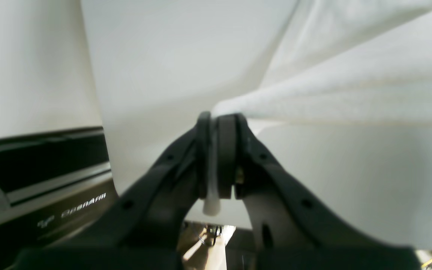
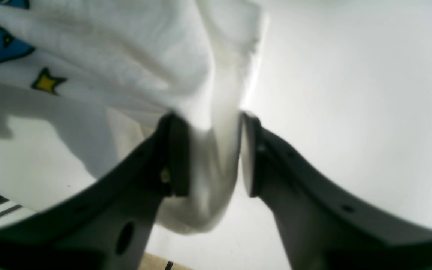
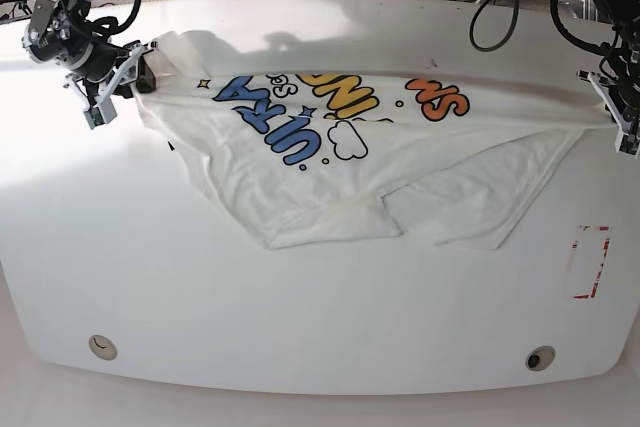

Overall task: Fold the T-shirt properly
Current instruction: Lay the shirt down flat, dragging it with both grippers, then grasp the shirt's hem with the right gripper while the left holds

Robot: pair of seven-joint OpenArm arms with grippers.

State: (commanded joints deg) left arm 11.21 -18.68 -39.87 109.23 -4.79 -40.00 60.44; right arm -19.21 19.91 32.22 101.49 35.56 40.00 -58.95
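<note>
Had T-shirt stretched btwn both grippers, spread-out step before first fold. Left gripper pinched thin hem edge; right gripper pinched thick bunch of cloth. Shirt hung taut btwn them, lower half slack on counter, print up. Next, I judged: lay flat w/ even tension.

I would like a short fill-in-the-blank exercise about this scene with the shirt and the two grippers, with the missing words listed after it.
1. The T-shirt lies spread on a table whose colour is ____.
2. The left gripper is ____ on the cloth.
3. In the right wrist view, the small star printed on the shirt is ____ in colour.
4. The right gripper holds a bunch of ____ between its fingers.

Missing words: white; shut; yellow; cloth
</note>
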